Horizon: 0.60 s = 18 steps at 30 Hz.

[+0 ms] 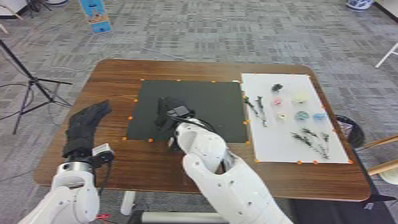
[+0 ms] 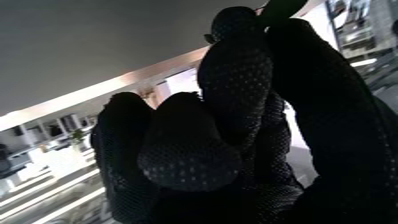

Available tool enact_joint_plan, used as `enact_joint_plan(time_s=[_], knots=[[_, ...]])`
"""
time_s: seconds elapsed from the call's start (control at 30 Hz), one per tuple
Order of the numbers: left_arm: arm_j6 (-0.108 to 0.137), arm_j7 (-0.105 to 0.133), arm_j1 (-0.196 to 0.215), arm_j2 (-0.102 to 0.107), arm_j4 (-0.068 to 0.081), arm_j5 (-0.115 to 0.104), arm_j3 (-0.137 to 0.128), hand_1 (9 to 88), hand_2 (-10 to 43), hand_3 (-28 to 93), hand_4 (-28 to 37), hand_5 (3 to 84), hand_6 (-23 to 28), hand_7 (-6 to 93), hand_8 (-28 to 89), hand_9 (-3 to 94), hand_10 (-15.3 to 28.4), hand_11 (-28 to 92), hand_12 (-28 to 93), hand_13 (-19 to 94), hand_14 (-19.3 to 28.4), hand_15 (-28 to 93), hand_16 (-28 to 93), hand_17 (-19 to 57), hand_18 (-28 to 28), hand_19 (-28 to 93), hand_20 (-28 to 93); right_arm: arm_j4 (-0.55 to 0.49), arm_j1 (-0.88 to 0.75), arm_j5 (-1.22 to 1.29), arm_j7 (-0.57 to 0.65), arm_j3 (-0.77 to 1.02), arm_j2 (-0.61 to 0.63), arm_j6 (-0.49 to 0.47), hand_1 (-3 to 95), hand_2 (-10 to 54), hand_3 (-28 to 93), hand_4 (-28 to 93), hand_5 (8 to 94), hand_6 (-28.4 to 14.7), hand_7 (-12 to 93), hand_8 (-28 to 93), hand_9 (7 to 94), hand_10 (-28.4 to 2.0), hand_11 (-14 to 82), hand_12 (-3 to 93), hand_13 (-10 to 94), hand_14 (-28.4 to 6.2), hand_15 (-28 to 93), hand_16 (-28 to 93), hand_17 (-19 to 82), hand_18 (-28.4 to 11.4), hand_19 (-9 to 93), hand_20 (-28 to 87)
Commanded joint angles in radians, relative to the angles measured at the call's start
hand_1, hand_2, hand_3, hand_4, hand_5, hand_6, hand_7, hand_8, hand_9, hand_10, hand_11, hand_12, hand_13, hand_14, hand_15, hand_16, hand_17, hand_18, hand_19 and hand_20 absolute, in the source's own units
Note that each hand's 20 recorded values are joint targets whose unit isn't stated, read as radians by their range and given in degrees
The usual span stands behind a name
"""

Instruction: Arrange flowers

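Brown table (image 1: 114,80) | right hand (image 1: 169,112) over dark mat (image 1: 218,97) | fingers (image 2: 235,70) pinching green piece (image 2: 283,8), cut off at edge

Pastel flower heads (image 1: 301,115), dark sprigs (image 1: 310,142) on white board (image 1: 271,150), green piece (image 2: 282,10) in right robot hand (image 1: 171,109)

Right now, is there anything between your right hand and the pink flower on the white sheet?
Yes, two dark sprigs lie along the left side of the white sheet, between the right hand and the pink flower. Nothing else visible does.
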Motion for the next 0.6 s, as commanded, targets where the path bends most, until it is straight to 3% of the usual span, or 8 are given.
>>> enact_joint_plan(time_s=[0.03, 0.2, 0.4, 0.6], knots=[[-0.007, 0.006, -0.012, -0.005, -0.006, 0.006, 0.003, 26.5, 21.6, 72, -28.3, 52.5, 3.6, 15.1, -9, 51.3, 13.8, 17, 10, 36, 11.5, 11, -4, 11.9, 5.6, 4, 18, 0.057, 0.118, 0.047, 0.012, -0.015, 0.018, 0.025, 52.6, -9.5, 60, 5, 81.5, -0.2, 29, 32, 93.1, -8.6, 42.1, 34.4, 94, -3.1, 64, 37, 71, -14.4, 93, 65], [-0.011, 0.003, -0.042, -0.007, 0.006, 0.007, 0.028, 26.6, 21.6, 72, -28.3, 52.4, 3.6, 15.1, -9, 51.3, 13.8, 17, 10, 36, 11.4, 11, -4, 11.9, 5.6, 4, 18, 0.088, 0.104, -0.023, 0.003, 0.034, -0.039, 0.028, 52.6, -9.5, 60, 5, 81.5, -0.2, 29, 32, 93.0, -8.5, 42.3, 34.5, 94, -3.0, 64, 37, 71, -14.4, 93, 65], [-0.013, 0.001, -0.044, 0.001, 0.004, 0.004, 0.027, 26.7, 21.5, 72, -28.3, 52.3, 3.6, 15.1, -9, 51.3, 13.7, 17, 10, 36, 11.4, 11, -4, 11.9, 5.6, 4, 18, 0.079, 0.088, 0.007, 0.03, 0.015, -0.054, 0.023, 52.5, -9.5, 60, 5, 81.5, -0.2, 29, 32, 93.0, -8.5, 42.4, 34.5, 94, -2.9, 64, 37, 71, -14.5, 93, 65], [-0.022, -0.007, -0.079, 0.006, 0.02, 0.003, 0.051, 26.6, 21.5, 72, -28.3, 52.3, 3.6, 15.2, -9, 51.4, 13.8, 17, 10, 36, 11.4, 11, -4, 11.7, 5.7, 4, 18, 0.073, 0.07, -0.007, 0.02, 0.011, -0.075, 0.011, 52.7, -9.5, 60, 5, 81.5, -0.2, 30, 32, 93.1, -8.4, 42.4, 34.5, 94, -2.9, 64, 37, 71, -14.7, 93, 66]])
